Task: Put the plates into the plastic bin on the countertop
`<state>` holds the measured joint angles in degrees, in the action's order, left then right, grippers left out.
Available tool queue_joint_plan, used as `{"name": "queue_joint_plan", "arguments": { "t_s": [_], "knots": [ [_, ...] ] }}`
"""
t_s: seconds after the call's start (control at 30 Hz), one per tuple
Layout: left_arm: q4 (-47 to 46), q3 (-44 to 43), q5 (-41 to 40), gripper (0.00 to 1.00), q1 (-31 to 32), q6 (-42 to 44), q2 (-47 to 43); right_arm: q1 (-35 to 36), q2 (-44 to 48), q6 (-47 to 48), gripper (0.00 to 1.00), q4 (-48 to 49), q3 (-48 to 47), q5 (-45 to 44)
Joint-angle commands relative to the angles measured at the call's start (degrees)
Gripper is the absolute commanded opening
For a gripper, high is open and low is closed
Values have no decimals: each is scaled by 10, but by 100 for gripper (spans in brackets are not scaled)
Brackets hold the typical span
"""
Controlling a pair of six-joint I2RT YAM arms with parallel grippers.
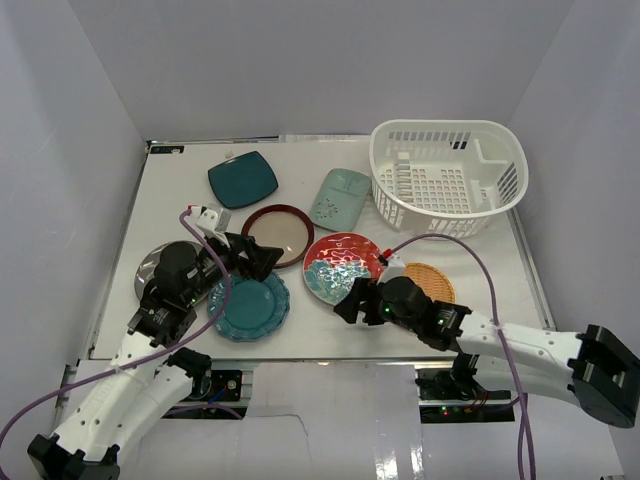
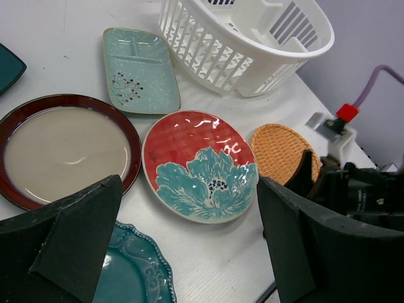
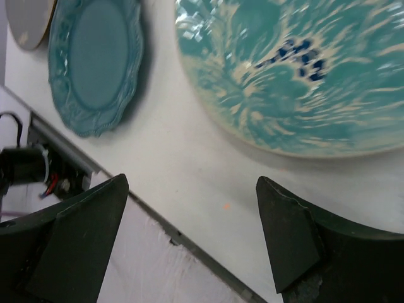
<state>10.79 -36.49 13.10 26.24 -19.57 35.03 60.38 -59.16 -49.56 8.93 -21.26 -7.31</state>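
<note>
Right gripper [image 3: 190, 189] closing from nearly wide open, empty; red-and-turquoise plate [image 3: 297, 69] just beyond fingertips, likely being lined up for rim grip. Left gripper [image 2: 189, 183] being held spread, empty. Plastic bin [image 2: 208, 50] far ahead.

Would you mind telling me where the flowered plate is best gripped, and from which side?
I'd pinch the near rim of the flowered plate, coming in low from the near edge with the open right gripper. It lies flat, its rim lifts off the table, and the orange plate and red-rimmed plate crowd its sides.
</note>
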Motion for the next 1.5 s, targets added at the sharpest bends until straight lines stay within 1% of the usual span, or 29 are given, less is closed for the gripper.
{"name": "queue_joint_plan", "arguments": {
  "t_s": [0.0,0.03,0.07,0.1,0.17,0.2,0.27,0.3,0.37,0.4,0.43,0.47,0.53,0.57,0.6,0.67,0.7,0.77,0.8,0.93,0.97,1.03,1.13,1.17,1.3,1.33,1.37,1.4,1.47],
  "knots": [
    [-1,-11,2,98,-3,-4,-2,0,98,-6,86,-140,-31,-209],
    [-2,-11,5,98,-3,-6,-1,-2,119,-10,84,-177,-33,-242],
    [-4,-11,11,98,-3,-8,-1,-6,139,-21,82,-249,-34,-269],
    [-4,-10,13,98,-1,-11,-2,-29,178,-29,80,-286,-34,-313],
    [-4,-10,12,98,1,-13,-6,-74,212,-27,77,-368,-35,-336],
    [-5,-10,12,98,5,-13,-8,-145,234,-13,75,-386,-39,-336],
    [-4,-9,10,98,9,-13,-10,-225,244,29,75,-400,-47,-322],
    [-4,-8,10,98,10,-13,-11,-298,244,65,78,-400,-50,-303],
    [-2,-8,7,98,15,-13,-15,-356,232,92,85,-401,-60,-289],
    [-2,-7,5,98,17,-13,-18,-400,215,111,95,-400,-63,-288],
    [0,-7,3,98,19,-13,-22,-421,205,120,98,-400,-63,-280],
    [1,-8,3,98,23,-12,-22,-466,187,127,96,-398,-62,-271],
    [5,-8,0,98,28,-11,-27,-512,182,147,95,-373,-48,-194],
    [5,-8,-2,98,34,-10,-28,-553,192,152,96,-360,-39,-159],
    [6,-8,-5,98,36,-10,-29,-573,198,155,96,-337,-17,-92],
    [8,-8,-9,98,43,-8,-32,-620,206,156,98,-329,0,-37],
    [10,-9,-12,98,47,-8,-33,-629,204,157,99,-328,13,4],
    [12,-10,-13,98,53,-6,-36,-635,194,146,100,-327,20,31],
    [13,-10,-13,98,55,-6,-36,-637,191,138,96,-327,24,50],
    [15,-10,-13,98,61,-3,-45,-644,178,102,88,-297,81,107],
    [15,-10,-15,98,62,-3,-48,-644,181,86,84,-279,93,122],
    [15,-10,-15,98,65,-2,-51,-645,185,70,79,-269,118,125],
    [15,-10,-15,98,66,-1,-51,-645,203,54,67,-269,130,104],
    [15,-10,-13,98,69,-2,-50,-645,214,52,60,-269,135,101],
    [12,-10,-1,98,72,-3,-47,-645,230,46,51,-289,139,81],
    [10,-10,1,98,73,-4,-48,-645,235,46,47,-292,138,77],
    [10,-10,2,98,73,-3,-49,-645,242,46,38,-297,137,77],
    [10,-10,2,98,72,-4,-50,-645,246,46,35,-305,133,76],
    [10,-9,2,98,72,-4,-51,-645,257,49,22,-313,126,56]
  ]
}}
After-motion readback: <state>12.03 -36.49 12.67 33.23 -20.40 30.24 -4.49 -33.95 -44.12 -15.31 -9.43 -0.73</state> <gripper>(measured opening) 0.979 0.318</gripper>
